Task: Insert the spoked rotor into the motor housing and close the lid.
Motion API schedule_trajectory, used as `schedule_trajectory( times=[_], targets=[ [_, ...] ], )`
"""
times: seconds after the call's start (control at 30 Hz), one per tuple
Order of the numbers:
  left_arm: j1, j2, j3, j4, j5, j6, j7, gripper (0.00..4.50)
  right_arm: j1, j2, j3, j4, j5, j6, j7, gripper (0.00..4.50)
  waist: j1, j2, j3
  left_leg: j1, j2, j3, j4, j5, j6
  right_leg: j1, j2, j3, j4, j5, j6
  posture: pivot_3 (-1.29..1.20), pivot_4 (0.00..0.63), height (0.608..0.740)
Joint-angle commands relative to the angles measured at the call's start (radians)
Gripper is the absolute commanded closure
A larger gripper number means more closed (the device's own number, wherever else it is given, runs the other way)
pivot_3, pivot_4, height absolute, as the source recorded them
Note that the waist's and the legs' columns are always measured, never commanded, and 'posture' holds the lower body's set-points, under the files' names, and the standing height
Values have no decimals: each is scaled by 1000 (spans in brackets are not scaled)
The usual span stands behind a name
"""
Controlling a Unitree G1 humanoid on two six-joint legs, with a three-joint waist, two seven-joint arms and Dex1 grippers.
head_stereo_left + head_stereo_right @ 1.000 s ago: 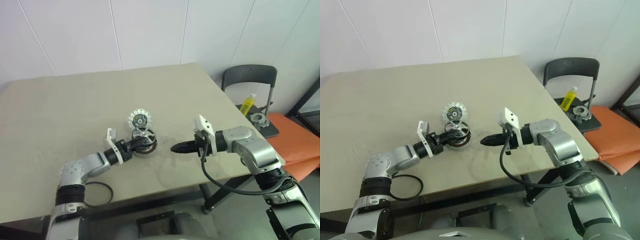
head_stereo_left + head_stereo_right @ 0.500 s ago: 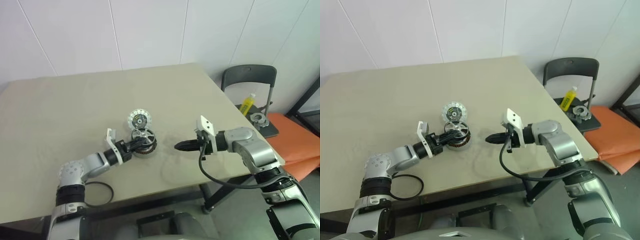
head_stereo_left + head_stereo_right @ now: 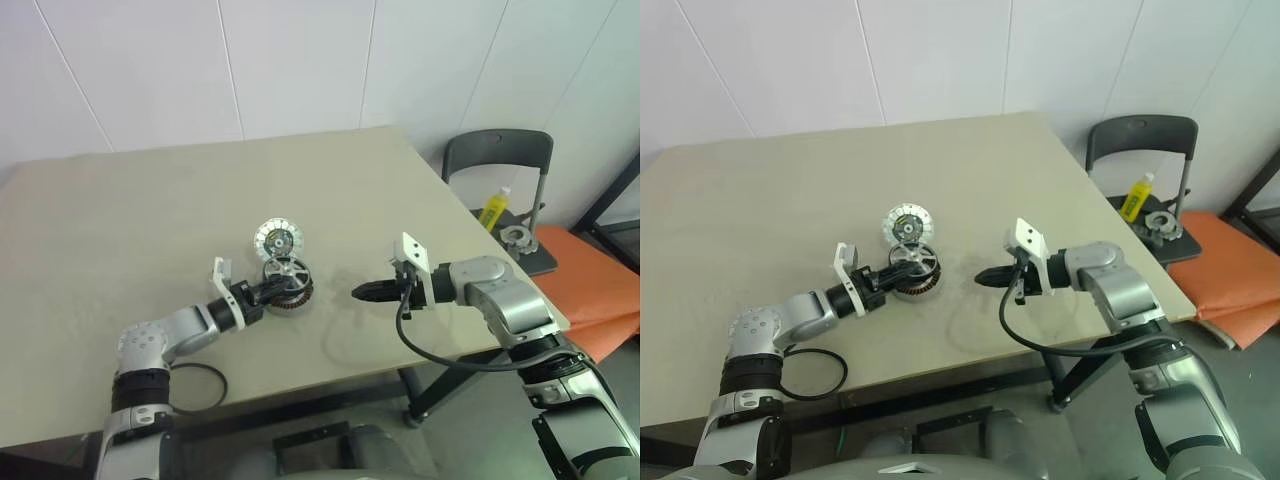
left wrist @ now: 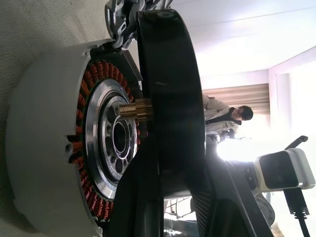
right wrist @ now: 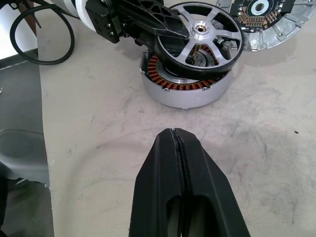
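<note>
One spoked rotor [image 5: 200, 37], one motor housing [image 5: 185, 89], one lid [image 5: 269, 19]

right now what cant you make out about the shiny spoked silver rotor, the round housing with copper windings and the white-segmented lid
- Spoked silver rotor: whether its brass shaft has entered the centre hole; left wrist view, the rotor's dark rim covers the far side.
- Round housing with copper windings: most of the winding ring; right wrist view, the rotor covers it.
- White-segmented lid: cut off by the edge in the right wrist view.
- Left gripper: fingertips too small in the head views.
</note>
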Motion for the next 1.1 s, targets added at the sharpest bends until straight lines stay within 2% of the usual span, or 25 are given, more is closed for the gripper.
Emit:
schedule_trajectory(
  times=[0.03, 0.37, 1.1],
  targets=[
    [15, -4, 11, -17, 22, 17, 16, 4059, -26, 7, -19, -13, 3, -22, -3, 4500, 0, 0, 0, 0, 0, 0, 0, 0, 0, 0, 0, 0, 0, 0, 0, 0, 0, 740],
    [9, 2, 21, -24, 27, 54, 44, 4059, -31, 13, -20, 0, 0, -26, -7, 4500, -1, 0, 0, 0, 0, 0, 0, 0, 0, 0, 0, 0, 0, 0, 0, 0, 0, 740],
    [16, -8, 102, -15, -71, 92, 127, 4059, -23, 19, -11, 31, -21, -49, -9, 4500, -2, 0, 0, 1, 0, 0, -1, 0, 0, 0, 0, 0, 0, 0, 0, 0, 0, 740]
  ],
)
